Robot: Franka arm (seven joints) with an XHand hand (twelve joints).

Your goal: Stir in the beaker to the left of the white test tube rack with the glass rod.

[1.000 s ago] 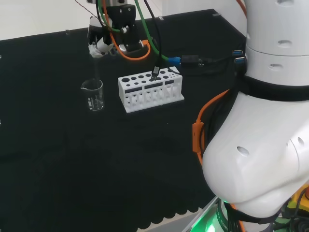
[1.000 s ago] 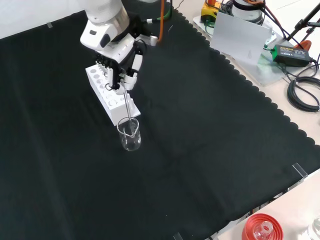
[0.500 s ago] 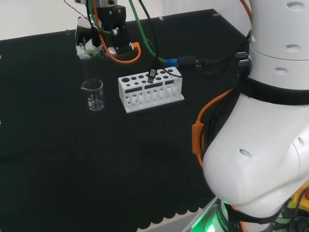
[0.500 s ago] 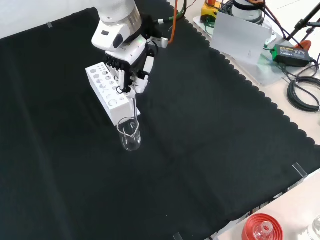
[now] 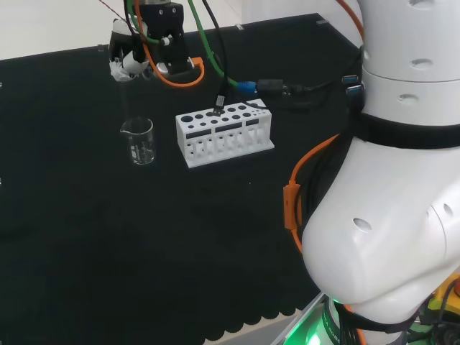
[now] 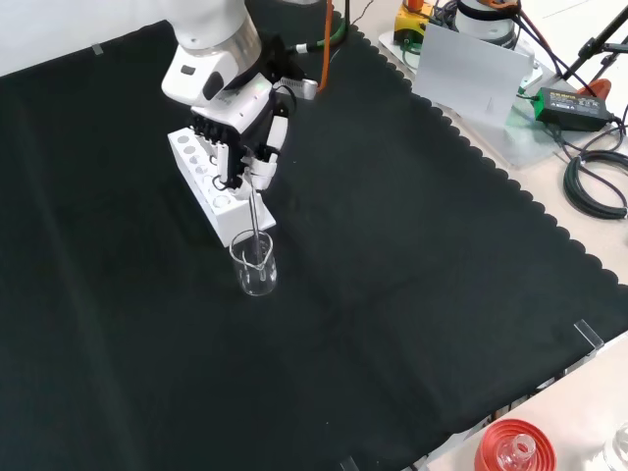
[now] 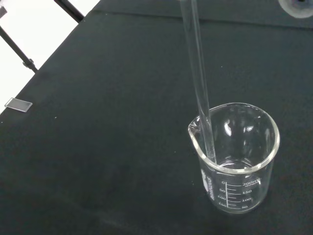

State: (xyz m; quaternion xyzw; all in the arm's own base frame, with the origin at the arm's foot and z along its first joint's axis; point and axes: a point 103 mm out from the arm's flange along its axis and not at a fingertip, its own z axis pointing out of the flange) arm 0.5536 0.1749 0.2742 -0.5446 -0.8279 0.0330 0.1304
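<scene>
The clear glass beaker (image 7: 238, 159) stood upright just beside the white test tube rack (image 5: 224, 134), and the glass rod (image 7: 199, 83) dipped steeply inside it.

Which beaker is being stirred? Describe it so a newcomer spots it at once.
Find the white test tube rack in the middle of the black cloth. In the head view, the clear glass beaker stands just left of the rack's end. It is set apart by the glass rod dipping into it near its spout, held from above by the hand.
</scene>
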